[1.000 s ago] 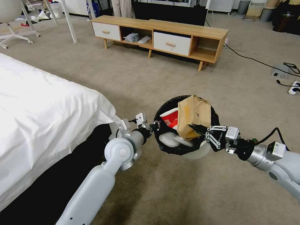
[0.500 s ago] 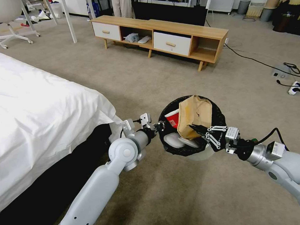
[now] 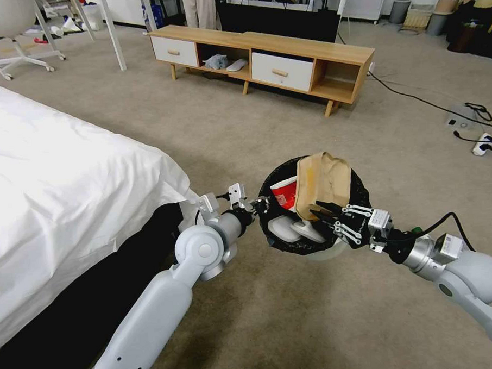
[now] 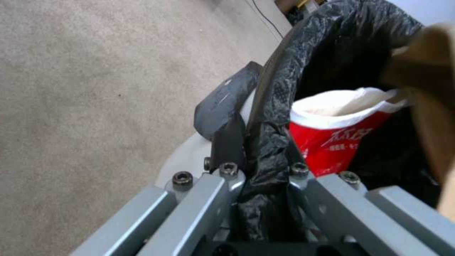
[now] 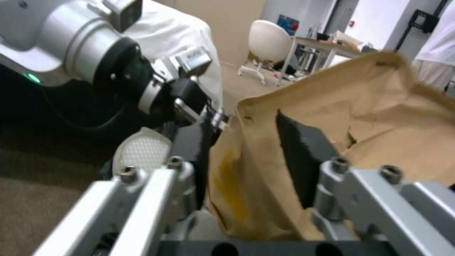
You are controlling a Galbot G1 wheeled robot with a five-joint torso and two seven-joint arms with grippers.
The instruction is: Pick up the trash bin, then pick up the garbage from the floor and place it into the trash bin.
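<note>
Above the beige carpet (image 3: 295,313), the left gripper (image 3: 262,204) clamps the trash bin (image 3: 275,240) rim beside the bed (image 3: 66,176), while the right gripper (image 3: 320,213) lets go of the brown paper bag (image 3: 323,178) standing in it.

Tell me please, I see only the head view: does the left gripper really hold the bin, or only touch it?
Observer: It holds it. In the left wrist view the left gripper is shut on the bin's rim, one finger outside, one inside the black liner.
Operator: And the right gripper, is it gripping the paper bag?
Observer: No. In the right wrist view the right gripper has its fingers on both sides of the brown paper bag, letting it go.
Operator: What sits next to the left finger inside?
Observer: A red and white paper cup, upright.
</note>
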